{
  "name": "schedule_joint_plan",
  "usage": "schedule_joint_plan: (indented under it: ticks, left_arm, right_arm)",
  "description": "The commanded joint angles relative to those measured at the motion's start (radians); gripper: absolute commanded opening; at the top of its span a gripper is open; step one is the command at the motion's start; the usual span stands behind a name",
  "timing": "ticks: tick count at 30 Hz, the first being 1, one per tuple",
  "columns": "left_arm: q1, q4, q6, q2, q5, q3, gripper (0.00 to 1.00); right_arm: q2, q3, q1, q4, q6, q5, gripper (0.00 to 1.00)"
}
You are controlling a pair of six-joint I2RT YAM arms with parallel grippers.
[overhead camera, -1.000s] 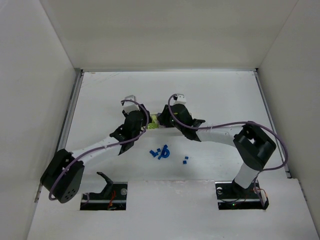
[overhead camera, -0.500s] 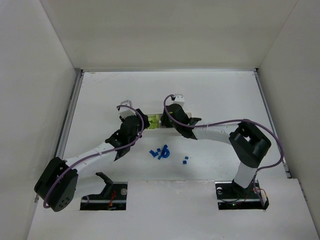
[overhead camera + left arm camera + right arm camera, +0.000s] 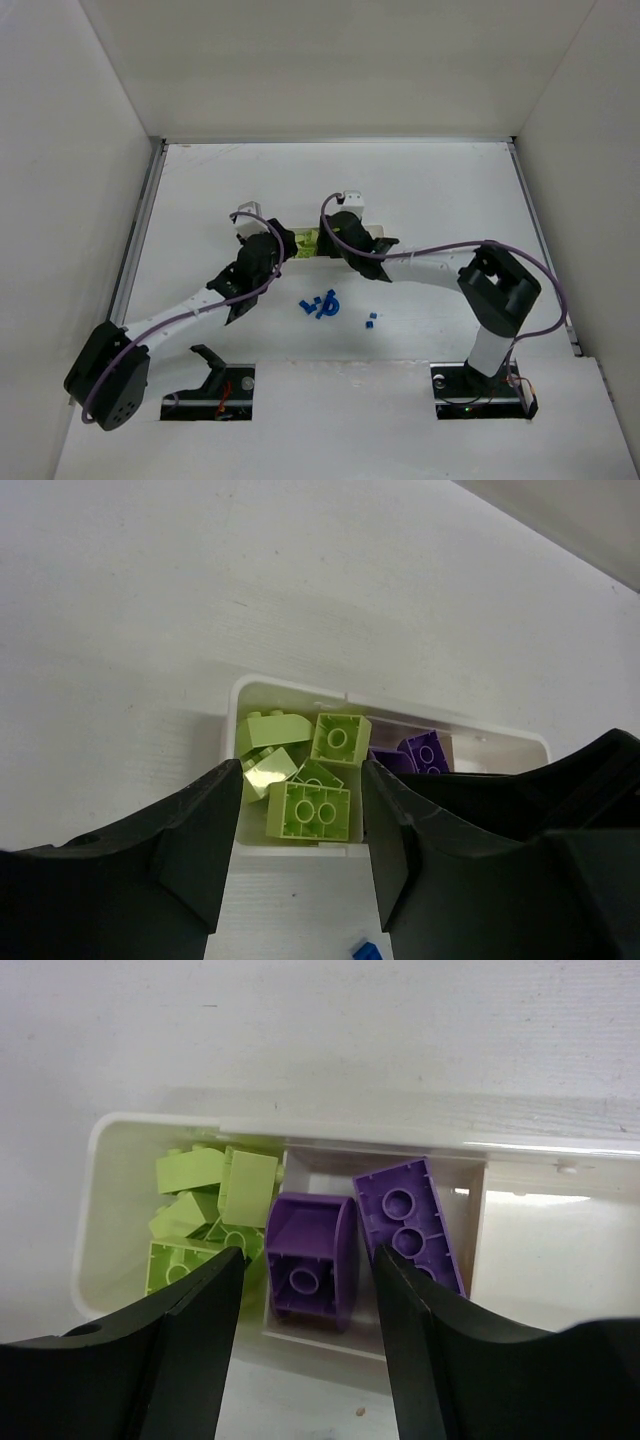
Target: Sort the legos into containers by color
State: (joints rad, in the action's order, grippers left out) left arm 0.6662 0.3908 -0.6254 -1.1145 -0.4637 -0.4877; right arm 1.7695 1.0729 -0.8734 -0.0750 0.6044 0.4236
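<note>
At the middle of the counter [image 3: 450, 190] before me, the white tray [image 3: 300, 1126] holds yellow-green bricks [image 3: 215, 1195] heaped in one end compartment and purple bricks [image 3: 310, 1260] in the middle one. Small blue bricks [image 3: 320, 305] lie loose toward the near edge.

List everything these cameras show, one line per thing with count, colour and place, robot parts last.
white plastic tray with three compartments: one, white, mid-table under both grippers.
yellow-green plastic bricks: at least four, yellow-green, heaped in the tray's end compartment.
purple plastic bricks: two visible, purple, middle compartment.
blue plastic bricks: small cluster plus a stray to its right, blue, loose on the table nearer the arm bases; too small to count.
table: one, white.
enclosure walls: three, white, around the table.
purple cables: one per arm.
left gripper: black, open, above the yellow-green bricks.
right gripper: black, open, above the purple bricks.
</note>
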Motion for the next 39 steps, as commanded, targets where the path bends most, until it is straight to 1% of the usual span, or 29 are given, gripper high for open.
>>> schedule_joint_plan:
  ticks: [1, 5, 7, 9, 11, 13, 14, 15, 16, 18, 22, 27, 28, 31, 33, 36, 39]
  left_arm:
    - [0.008, 0.003, -0.004, 0.042, -0.001, 0.005, 0.47]
    - [0.02, -0.018, -0.004, 0.068, 0.0, 0.011, 0.44]
    - [0.04, -0.036, 0.003, 0.081, 0.002, 0.015, 0.39]
    - [0.069, -0.061, 0.01, 0.096, 0.008, 0.023, 0.33]
    - [0.103, -0.093, 0.01, 0.113, 0.01, 0.034, 0.28]
    - [0.141, -0.13, 0.003, 0.128, 0.0, 0.047, 0.27]
    - [0.158, -0.148, 0.0, 0.136, -0.004, 0.057, 0.26]
    - [0.175, -0.165, -0.007, 0.145, -0.013, 0.067, 0.25]
    - [0.19, -0.182, -0.016, 0.153, -0.024, 0.078, 0.25]
    - [0.218, -0.216, -0.034, 0.163, -0.039, 0.096, 0.25]
    - [0.261, -0.265, -0.088, 0.157, -0.03, 0.124, 0.25]
    - [0.307, -0.282, -0.129, 0.136, -0.032, 0.139, 0.29]
    - [0.316, -0.282, -0.134, 0.133, -0.033, 0.14, 0.3]
    - [0.336, -0.282, -0.142, 0.119, -0.038, 0.14, 0.32]
    - [0.344, -0.282, -0.145, 0.114, -0.038, 0.14, 0.32]
    - [0.347, -0.282, -0.149, 0.119, -0.052, 0.147, 0.32]
    - [0.335, -0.282, -0.155, 0.128, -0.056, 0.155, 0.32]
  right_arm:
    - [-0.05, 0.038, -0.014, 0.0, -0.015, 0.04, 0.61]
    - [-0.11, 0.009, -0.025, 0.0, -0.018, 0.058, 0.61]
    - [-0.152, -0.022, -0.031, 0.0, -0.02, 0.058, 0.61]
    - [-0.212, -0.076, -0.051, -0.008, -0.02, 0.044, 0.56]
    - [-0.267, -0.135, -0.08, -0.012, -0.02, 0.024, 0.44]
    - [-0.312, -0.201, -0.112, -0.003, -0.006, 0.0, 0.29]
    - [-0.327, -0.235, -0.132, 0.0, 0.006, -0.012, 0.24]
    - [-0.343, -0.267, -0.152, 0.009, 0.029, -0.02, 0.21]
    - [-0.357, -0.301, -0.176, 0.027, 0.056, -0.032, 0.21]
    - [-0.37, -0.343, -0.213, 0.056, 0.098, -0.049, 0.22]
    - [-0.369, -0.373, -0.285, 0.09, 0.153, -0.052, 0.41]
    - [-0.332, -0.341, -0.335, 0.092, 0.176, -0.037, 0.6]
    - [-0.32, -0.334, -0.336, 0.092, 0.176, -0.033, 0.61]
    - [-0.28, -0.309, -0.336, 0.103, 0.176, -0.022, 0.6]
    - [-0.262, -0.294, -0.335, 0.119, 0.181, -0.006, 0.53]
    - [-0.24, -0.274, -0.324, 0.147, 0.184, 0.027, 0.45]
    - [-0.219, -0.251, -0.318, 0.158, 0.179, 0.046, 0.46]
